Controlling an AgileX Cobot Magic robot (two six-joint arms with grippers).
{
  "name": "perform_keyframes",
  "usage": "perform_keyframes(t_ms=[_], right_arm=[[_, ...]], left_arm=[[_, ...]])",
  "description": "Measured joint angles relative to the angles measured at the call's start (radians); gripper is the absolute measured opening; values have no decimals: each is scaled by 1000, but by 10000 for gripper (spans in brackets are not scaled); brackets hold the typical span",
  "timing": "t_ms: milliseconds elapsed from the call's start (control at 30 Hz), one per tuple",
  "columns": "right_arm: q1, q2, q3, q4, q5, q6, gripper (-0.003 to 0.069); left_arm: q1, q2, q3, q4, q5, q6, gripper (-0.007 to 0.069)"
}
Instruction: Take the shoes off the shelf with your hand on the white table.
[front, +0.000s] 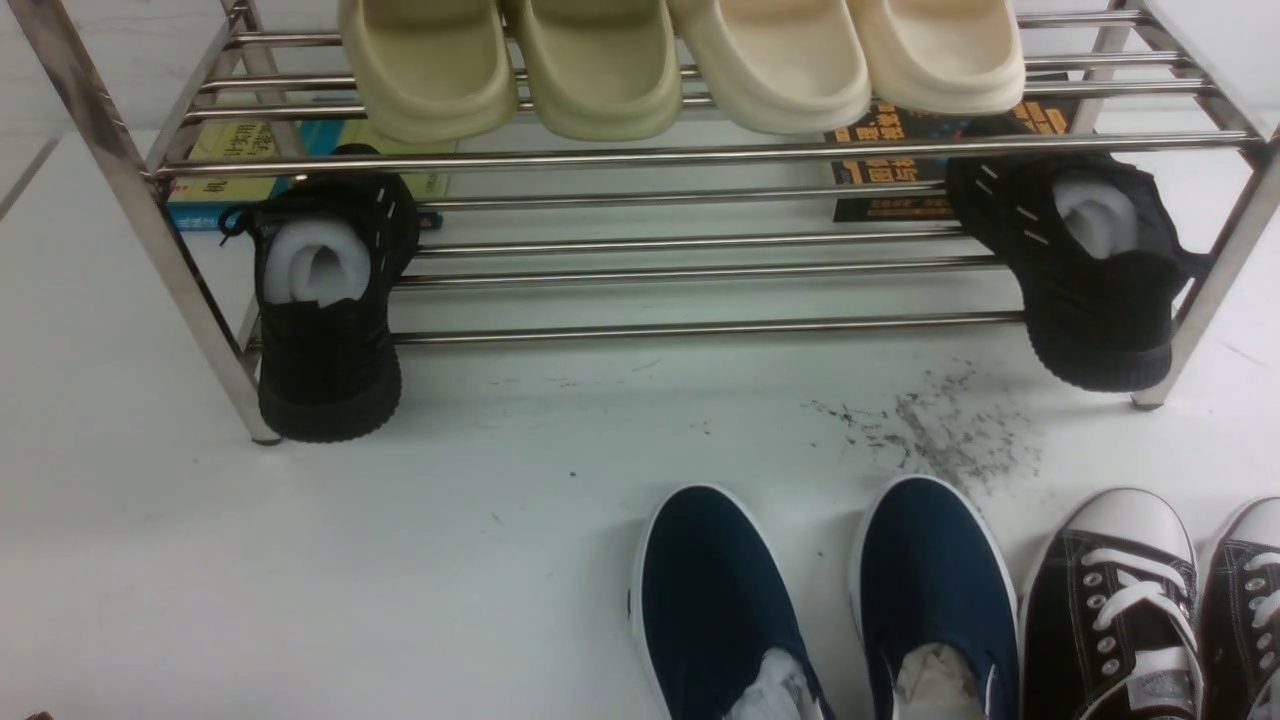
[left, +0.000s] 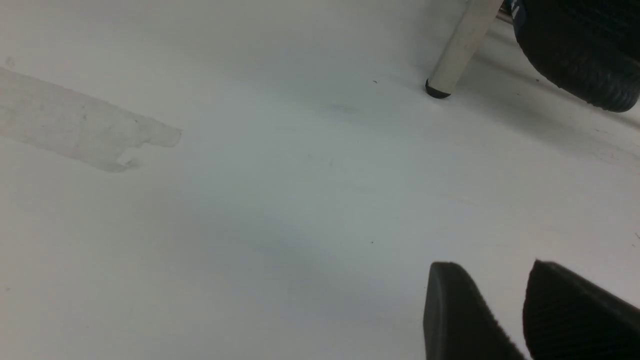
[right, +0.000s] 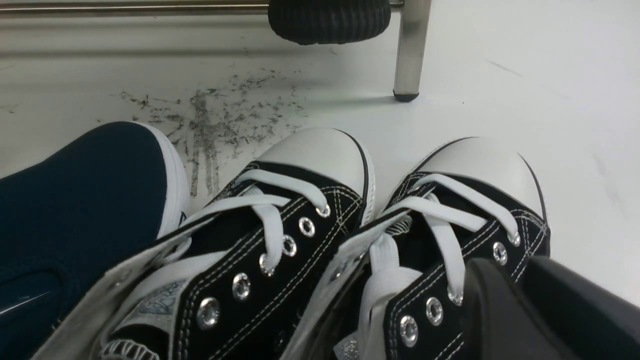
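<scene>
The pair of black canvas lace-up shoes (front: 1110, 600) stands on the white table (front: 300, 560) at the front right, toes toward the chrome shelf (front: 700, 155). In the right wrist view both shoes (right: 280, 240) fill the frame. My right gripper (right: 507, 262) sits at the outer side of the right-hand shoe (right: 450, 215), jaws nearly together with nothing between them. My left gripper (left: 487, 267) is open and empty over bare table near a shelf leg (left: 462, 45). Neither gripper shows in the front view. Gripper fingers are in view in both wrist views.
Navy slip-ons (front: 710, 590) stand just left of the canvas pair. All-black knit sneakers (front: 325, 310) (front: 1090, 270) lean on the lower tier at both ends. Beige slippers (front: 600, 60) fill the top tier. Grey scuff specks (front: 930, 430) mark the table.
</scene>
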Motion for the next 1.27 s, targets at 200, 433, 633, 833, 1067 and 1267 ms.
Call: perform_keyframes(t_ms=[200, 433, 633, 833, 1067, 1267], right_arm=[[0, 0, 0, 0, 0, 0, 125], [0, 0, 0, 0, 0, -3, 136], [0, 0, 0, 0, 0, -3, 143], [0, 0, 0, 0, 0, -3, 144], [0, 0, 0, 0, 0, -4, 151], [0, 0, 0, 0, 0, -4, 153]], left_arm=[[0, 0, 0, 0, 0, 0, 239], [0, 0, 0, 0, 0, 0, 239], [0, 0, 0, 0, 0, 0, 239], [0, 0, 0, 0, 0, 0, 239], [0, 0, 0, 0, 0, 0, 239], [0, 0, 0, 0, 0, 0, 239]])
